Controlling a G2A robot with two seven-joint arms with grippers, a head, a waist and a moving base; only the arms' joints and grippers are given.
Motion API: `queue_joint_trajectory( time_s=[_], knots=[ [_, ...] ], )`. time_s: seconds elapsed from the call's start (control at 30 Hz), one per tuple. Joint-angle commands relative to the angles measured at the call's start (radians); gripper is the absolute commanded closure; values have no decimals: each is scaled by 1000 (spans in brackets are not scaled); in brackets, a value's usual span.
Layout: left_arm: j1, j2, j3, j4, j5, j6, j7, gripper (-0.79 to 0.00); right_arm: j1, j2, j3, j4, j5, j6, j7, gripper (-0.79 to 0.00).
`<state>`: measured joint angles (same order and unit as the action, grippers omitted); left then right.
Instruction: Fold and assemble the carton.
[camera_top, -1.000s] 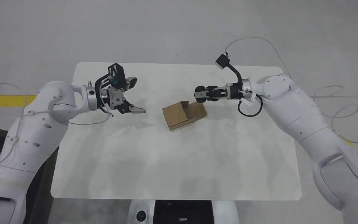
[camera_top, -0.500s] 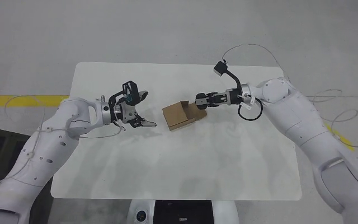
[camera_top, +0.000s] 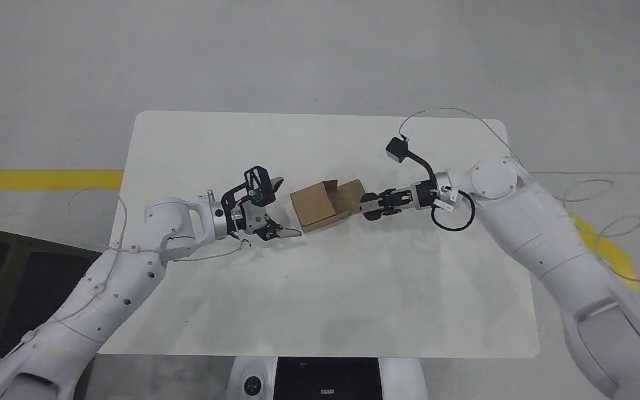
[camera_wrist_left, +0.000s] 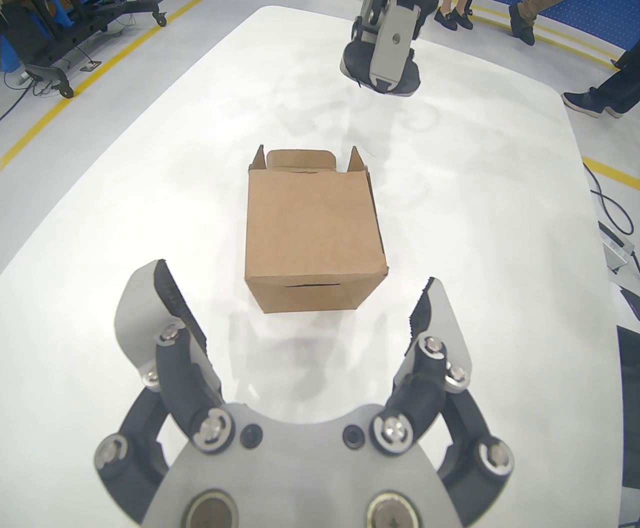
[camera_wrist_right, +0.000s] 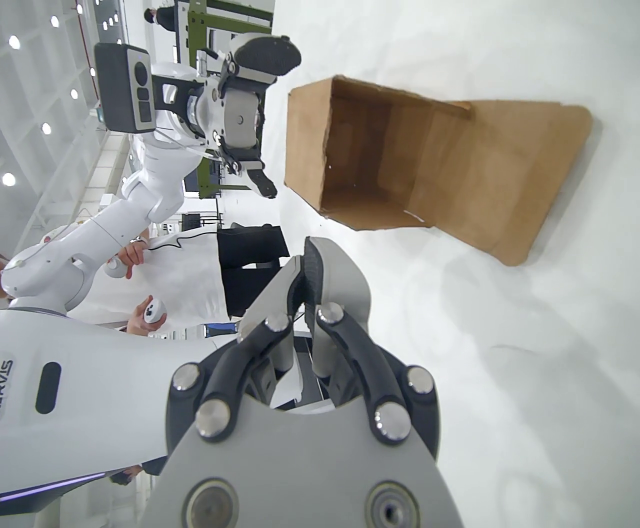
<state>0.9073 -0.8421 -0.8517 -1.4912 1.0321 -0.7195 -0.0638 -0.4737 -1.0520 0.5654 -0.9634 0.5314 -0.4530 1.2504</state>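
Left wrist view: the left gripper (camera_wrist_left: 295, 280) has its fingers spread wide, just short of the small brown cardboard carton (camera_wrist_left: 312, 225) lying sideways on the white table (camera_wrist_left: 500, 250). The right gripper (camera_wrist_right: 306, 260), pinched together and empty, sits near its open lid flap (camera_wrist_right: 500, 175). The board looks light, thin and likely crushable, so brace the closed end and push the flap's edge.

A white, round-cornered table (camera_top: 300, 300) stands on a pale grey floor (camera_top: 300, 50) crossed by a yellow line (camera_top: 60, 180). A black cable (camera_wrist_left: 607, 207) trails alongside, a black wheeled frame (camera_wrist_left: 47, 75) stands nearby, and round ceiling lights (camera_wrist_right: 45, 128) glow overhead.
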Motion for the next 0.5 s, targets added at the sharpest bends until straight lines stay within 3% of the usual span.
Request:
queue_joint_trajectory(
  time_s=[0.0, 0.23, 0.47],
  knots=[
    [-6, -11, 20, 13, -2, 1, 8, -785, -11, 3, 5, -7, -13, 21, 4, 0],
    [-34, -48, 64, 61, -15, 24, 24, -785, -42, -2, 9, -5, -63, 69, -32, 0],
    [-75, -76, 87, 120, -4, 0, 22, -785, -52, -34, 1, 29, -80, 74, -128, 0]
  ],
)
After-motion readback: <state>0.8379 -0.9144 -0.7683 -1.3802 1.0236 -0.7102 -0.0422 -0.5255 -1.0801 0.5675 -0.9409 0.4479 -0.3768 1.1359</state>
